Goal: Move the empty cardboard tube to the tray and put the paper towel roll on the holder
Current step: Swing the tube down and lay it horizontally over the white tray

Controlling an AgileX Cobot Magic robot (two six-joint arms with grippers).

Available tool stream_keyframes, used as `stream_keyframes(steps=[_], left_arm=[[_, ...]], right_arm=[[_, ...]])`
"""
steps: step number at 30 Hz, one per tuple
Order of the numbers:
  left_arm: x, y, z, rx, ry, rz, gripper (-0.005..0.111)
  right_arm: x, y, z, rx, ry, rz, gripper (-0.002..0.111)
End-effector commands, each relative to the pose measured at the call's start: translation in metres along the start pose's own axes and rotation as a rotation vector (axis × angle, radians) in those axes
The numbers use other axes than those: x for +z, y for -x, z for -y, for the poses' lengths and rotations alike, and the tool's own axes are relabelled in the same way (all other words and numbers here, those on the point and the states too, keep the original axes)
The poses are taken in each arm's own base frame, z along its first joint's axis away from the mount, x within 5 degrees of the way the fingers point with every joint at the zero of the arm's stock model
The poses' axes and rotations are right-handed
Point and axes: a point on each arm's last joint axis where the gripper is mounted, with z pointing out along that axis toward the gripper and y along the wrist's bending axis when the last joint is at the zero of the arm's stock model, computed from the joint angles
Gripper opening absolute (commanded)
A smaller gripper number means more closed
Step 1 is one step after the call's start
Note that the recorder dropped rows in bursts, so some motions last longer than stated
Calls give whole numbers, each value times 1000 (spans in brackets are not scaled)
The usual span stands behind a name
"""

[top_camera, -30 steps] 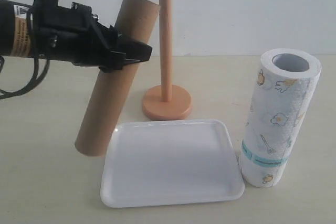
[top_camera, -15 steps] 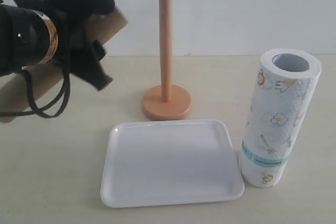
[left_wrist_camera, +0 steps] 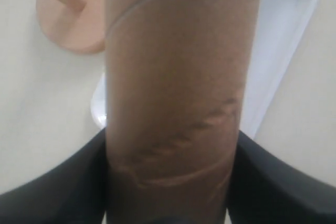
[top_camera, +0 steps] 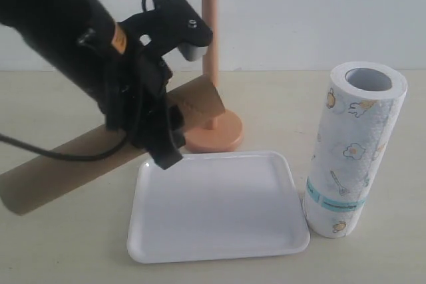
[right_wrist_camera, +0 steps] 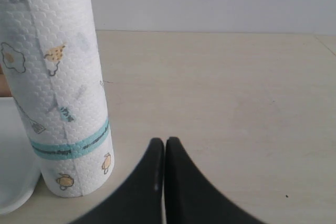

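Observation:
The empty cardboard tube (top_camera: pixel 66 167) hangs almost level, slanting from low at the left up to its right end in front of the holder's base (top_camera: pixel 223 134). My left gripper (top_camera: pixel 160 134) is shut on the tube near that right end, over the tray's back left corner. In the left wrist view the tube (left_wrist_camera: pixel 176 77) fills the gap of the left gripper (left_wrist_camera: pixel 170 142), with the tray (left_wrist_camera: pixel 286 30) and the holder's base (left_wrist_camera: pixel 65 24) beyond. The white tray (top_camera: pixel 219 207) lies flat. The paper towel roll (top_camera: pixel 356 151) stands upright at the tray's right. My right gripper (right_wrist_camera: pixel 164 144) is shut beside the roll (right_wrist_camera: pixel 58 77), holding nothing.
The holder's thin pole (top_camera: pixel 210 38) rises just behind the tube's raised end. A cable (top_camera: pixel 40 154) trails from the left arm across the tube. A corner of the tray (right_wrist_camera: pixel 10 182) shows beside the roll in the right wrist view.
The left arm has swung the tube from steeply tilted to nearly level and carried it down towards the tray's back left corner. The roll, holder, tray have stayed put.

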Motion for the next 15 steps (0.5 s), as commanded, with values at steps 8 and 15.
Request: stream_keyframes(steps=[8, 15], left_arm=[[86, 35, -2, 228, -163, -290, 4], [122, 52, 1, 196, -194, -219, 4]], right_arm=[[0, 1, 0, -2, -4, 15, 0], [0, 1, 0, -2, -4, 15, 0]])
